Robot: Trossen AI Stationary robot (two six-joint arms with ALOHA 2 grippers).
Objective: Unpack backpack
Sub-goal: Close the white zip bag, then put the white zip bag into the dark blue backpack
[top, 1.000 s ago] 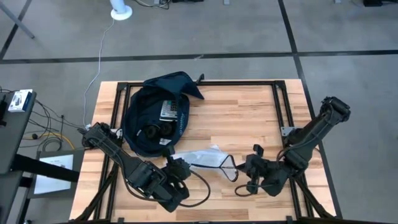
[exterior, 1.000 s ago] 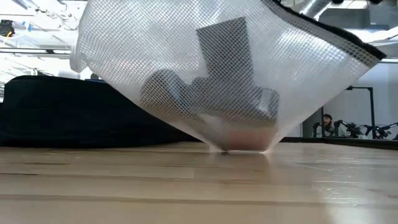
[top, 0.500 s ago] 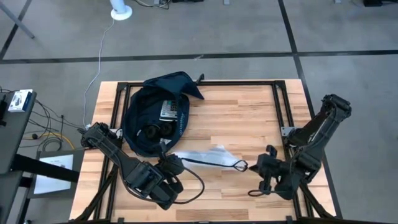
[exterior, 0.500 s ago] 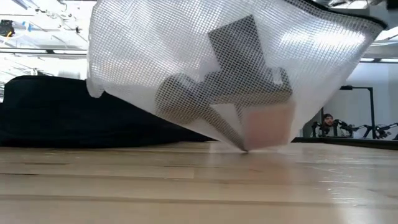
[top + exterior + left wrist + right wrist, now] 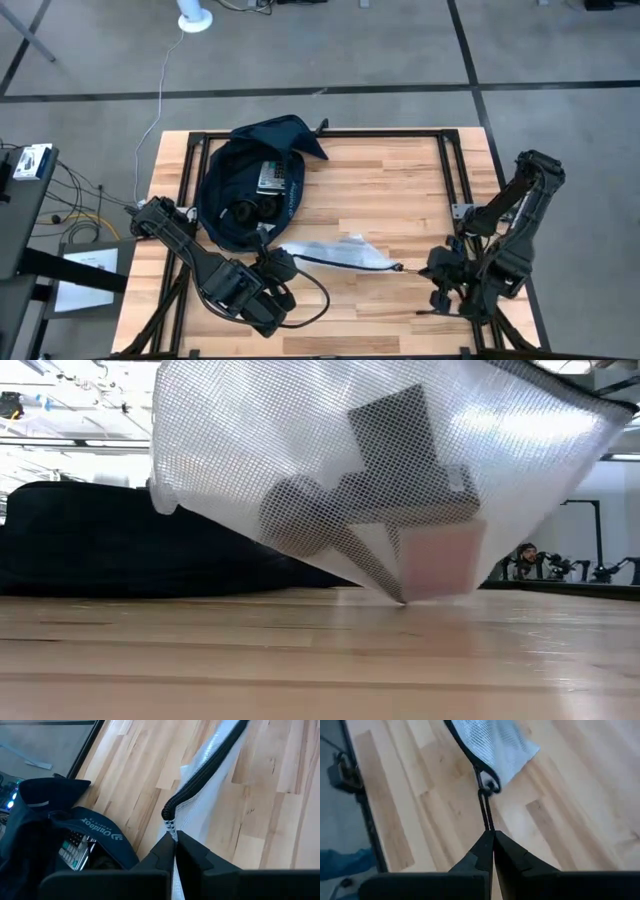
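Backpack (image 5: 245,180), large, soft and dark navy, lies open at the upper left of the wooden slatted table (image 5: 400,190) in the high view, with a grey keypad device (image 5: 270,174) showing inside its mouth. In the left wrist view white "Outdoor" lettering and a chevron mark run along its rim. In the low view it is a dark mound at the left, behind everything else.

Just below it, at lower left of centre, the left gripper (image 5: 278,262) has its fingers pressed together on the end of a white mesh zip pouch (image 5: 335,252), pinching the fabric right beside the black zipper track (image 5: 200,775).

The pouch stretches rightward across the middle of the table between the two arms. In the low view it fills the frame, one corner touching the boards, with grey blocky items and a pale pink piece inside; what they are is hard to tell through the mesh.

At lower right, the right gripper (image 5: 432,270) is clamped on a thin black pull loop (image 5: 484,807) at the pouch's other end.

A person (image 5: 522,559) shows far behind, at the right edge of the low view.
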